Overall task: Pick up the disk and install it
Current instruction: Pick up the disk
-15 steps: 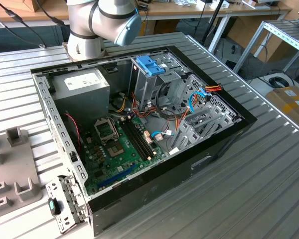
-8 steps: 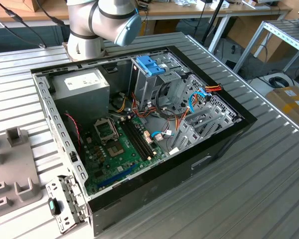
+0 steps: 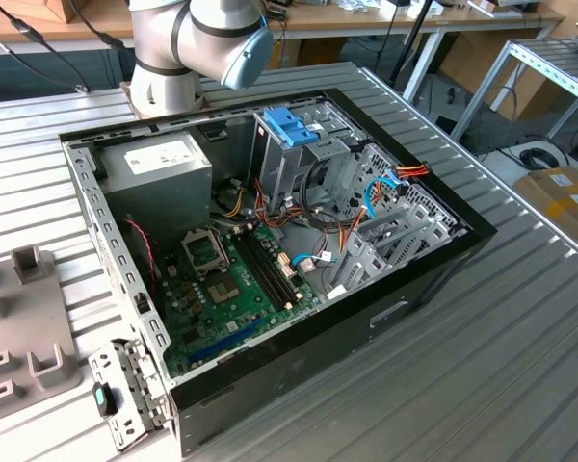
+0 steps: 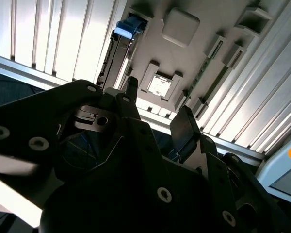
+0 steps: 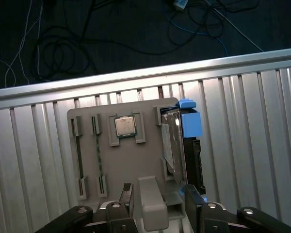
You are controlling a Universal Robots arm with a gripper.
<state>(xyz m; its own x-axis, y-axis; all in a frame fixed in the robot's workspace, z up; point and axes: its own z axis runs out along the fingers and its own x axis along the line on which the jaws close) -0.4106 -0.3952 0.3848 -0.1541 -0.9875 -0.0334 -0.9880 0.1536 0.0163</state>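
The disk point(image 5: 171, 141) stands on edge in a slot at one side of a grey holder plate point(image 5: 136, 160); its silver face and blue frame show. In the second wrist view the disk point(image 4: 117, 48) appears as a thin dark edge with a blue end. My gripper point(image 5: 160, 198) hovers above the holder, open, its two dark fingers point(image 5: 194, 196) apart and holding nothing. A raised grey post of the holder lies in line between them, and the disk is off to one side of the gripper point(image 4: 157, 103).
The holder also carries a square processor chip point(image 5: 125, 126) and two memory sticks point(image 5: 78, 155). In the exterior view an open computer case point(image 3: 414, 289) sits on the ribbed metal table point(image 3: 520, 366), with a drive cage topped by a blue latch point(image 3: 291, 125). Part of the holder point(image 3: 19, 327) lies at that view's left.
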